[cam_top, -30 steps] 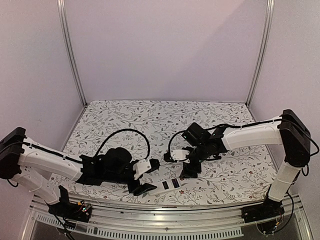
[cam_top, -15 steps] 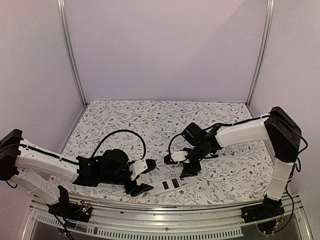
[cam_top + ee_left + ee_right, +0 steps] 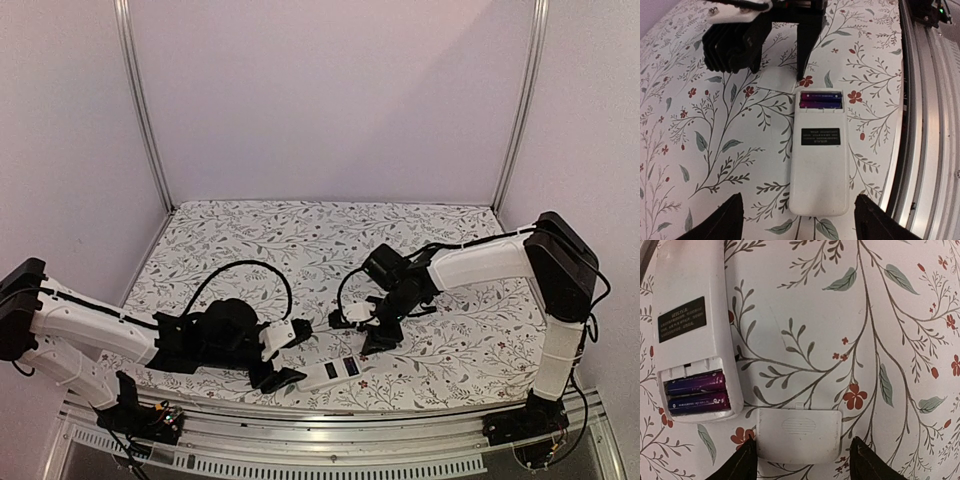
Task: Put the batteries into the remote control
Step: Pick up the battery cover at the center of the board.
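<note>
The remote control [image 3: 820,155] lies back up on the floral table near the front edge, also visible in the top view [image 3: 335,372] and the right wrist view [image 3: 687,315]. Two dark purple batteries [image 3: 697,392] sit side by side in its open slot [image 3: 821,100]. The loose white battery cover [image 3: 799,432] lies on the table just beside the slot end. My right gripper [image 3: 802,462] is open, its fingertips either side of the cover and low over it. My left gripper [image 3: 800,225] is open and empty, its fingers either side of the remote's closed end without touching.
The table's front metal rail [image 3: 935,125] runs close along the remote's right side in the left wrist view. The right gripper's black body [image 3: 735,40] hangs just beyond the slot end. The floral cloth [image 3: 300,240] stretches to the back walls.
My left gripper has drawn back slightly to the left from the remote. My right gripper has shifted a little left and lower near the cover. The remote has not moved.
</note>
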Tool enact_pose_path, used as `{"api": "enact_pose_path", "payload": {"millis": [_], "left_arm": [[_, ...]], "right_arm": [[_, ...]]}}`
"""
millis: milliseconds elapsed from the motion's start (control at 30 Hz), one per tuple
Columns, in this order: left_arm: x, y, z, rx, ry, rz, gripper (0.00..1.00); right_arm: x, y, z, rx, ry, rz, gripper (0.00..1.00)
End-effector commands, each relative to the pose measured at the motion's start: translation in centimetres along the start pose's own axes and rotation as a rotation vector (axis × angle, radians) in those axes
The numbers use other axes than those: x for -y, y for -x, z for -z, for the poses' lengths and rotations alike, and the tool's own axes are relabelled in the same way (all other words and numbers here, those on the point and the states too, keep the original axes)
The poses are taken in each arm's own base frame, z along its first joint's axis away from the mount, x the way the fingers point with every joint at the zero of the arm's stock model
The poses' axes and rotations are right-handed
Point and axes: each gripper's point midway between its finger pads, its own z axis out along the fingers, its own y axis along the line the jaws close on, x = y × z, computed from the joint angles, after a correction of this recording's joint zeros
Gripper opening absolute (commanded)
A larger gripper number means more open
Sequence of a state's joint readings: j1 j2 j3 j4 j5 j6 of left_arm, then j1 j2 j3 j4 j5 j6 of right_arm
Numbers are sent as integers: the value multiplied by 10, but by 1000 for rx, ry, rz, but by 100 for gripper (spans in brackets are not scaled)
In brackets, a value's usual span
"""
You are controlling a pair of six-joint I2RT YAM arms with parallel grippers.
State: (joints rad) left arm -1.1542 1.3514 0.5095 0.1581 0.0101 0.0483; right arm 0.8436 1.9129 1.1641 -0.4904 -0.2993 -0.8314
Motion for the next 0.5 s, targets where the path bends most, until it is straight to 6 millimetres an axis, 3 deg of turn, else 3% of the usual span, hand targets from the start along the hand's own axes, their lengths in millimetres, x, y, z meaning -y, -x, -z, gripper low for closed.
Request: {"api": "enact_pose_path", "payload": {"millis": [0, 467], "left_arm": [[4, 0, 0, -7, -5, -6, 76], [3, 4, 1, 2, -3, -11, 75]], "right_arm": [[-11, -23, -10, -76, 75, -56, 61], [-4, -21, -7, -77, 56, -75, 48]]}}
